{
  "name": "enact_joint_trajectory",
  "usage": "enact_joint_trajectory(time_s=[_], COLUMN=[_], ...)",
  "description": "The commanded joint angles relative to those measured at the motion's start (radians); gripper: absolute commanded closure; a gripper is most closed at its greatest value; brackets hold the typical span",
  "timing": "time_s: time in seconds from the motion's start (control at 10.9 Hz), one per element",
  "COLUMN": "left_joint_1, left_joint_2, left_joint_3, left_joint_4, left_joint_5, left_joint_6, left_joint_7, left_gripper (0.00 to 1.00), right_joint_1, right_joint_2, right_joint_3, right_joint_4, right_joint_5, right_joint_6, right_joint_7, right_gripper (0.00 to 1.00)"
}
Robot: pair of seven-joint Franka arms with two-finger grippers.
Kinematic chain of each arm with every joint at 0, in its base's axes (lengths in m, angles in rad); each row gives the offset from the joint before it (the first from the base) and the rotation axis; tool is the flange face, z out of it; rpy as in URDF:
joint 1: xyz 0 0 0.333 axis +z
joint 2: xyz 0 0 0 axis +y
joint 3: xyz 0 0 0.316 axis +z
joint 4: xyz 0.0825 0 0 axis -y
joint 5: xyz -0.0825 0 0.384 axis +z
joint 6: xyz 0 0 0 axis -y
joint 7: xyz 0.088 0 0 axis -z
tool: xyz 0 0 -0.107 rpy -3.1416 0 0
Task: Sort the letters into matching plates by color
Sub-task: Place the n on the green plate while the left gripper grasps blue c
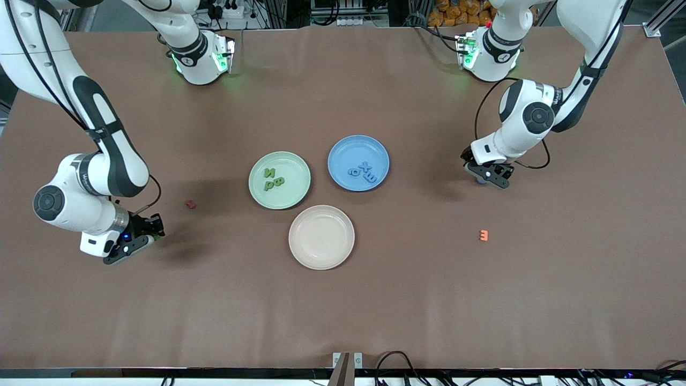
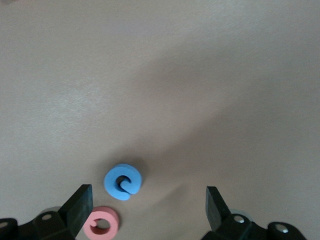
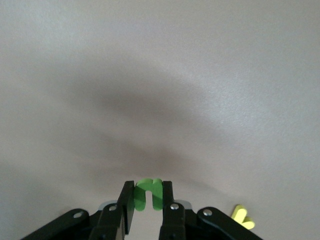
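Note:
My right gripper (image 3: 148,191) is shut on a green letter (image 3: 147,199), low over the table at the right arm's end (image 1: 153,231). My left gripper (image 2: 148,197) is open and empty, low over the table at the left arm's end (image 1: 486,177). A blue letter (image 2: 122,181) and a pink letter (image 2: 101,223) lie on the table between its fingers, close to one fingertip. The pale green plate (image 1: 293,196) holds a few green letters (image 1: 273,178). The blue plate (image 1: 343,153) holds a few blue letters (image 1: 363,171). The beige-pink plate (image 1: 321,236) is empty.
A red letter (image 1: 189,204) lies between my right gripper and the green plate. An orange letter (image 1: 484,235) lies nearer the front camera than my left gripper. A yellow letter (image 3: 242,216) lies on the table beside my right gripper.

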Motion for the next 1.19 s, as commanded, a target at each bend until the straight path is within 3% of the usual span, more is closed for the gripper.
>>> enact_joint_trajectory(time_s=[0.0,0.37,0.55,1.1], left_joint_1=[0.014,0.012,0.009,0.001], left_joint_2=[0.033,0.082,0.082,0.075], left_joint_3=[0.044,0.064,0.064,0.064], left_joint_4=[0.002,0.016,0.016,0.013], left_joint_5=[0.072,0.085,0.085,0.088], left_joint_6=[0.053,0.109,0.109,0.107], left_joint_7=[0.056,0.081,0.081,0.079], left_gripper=[0.00,0.07,0.17,0.28], right_joint_1=[0.038,0.113,0.155,0.308], right_joint_2=[-0.035,-0.051,-0.055,-0.073], right_joint_3=[0.005,0.006,0.011,0.011], right_joint_4=[-0.008,-0.008,-0.008,-0.014], right_joint_5=[0.019,0.020,0.031,0.094], right_joint_6=[-0.066,-0.114,-0.115,-0.137], right_joint_7=[0.192,0.503,0.640,0.807], right_gripper=[0.83,0.83,0.83,0.83])
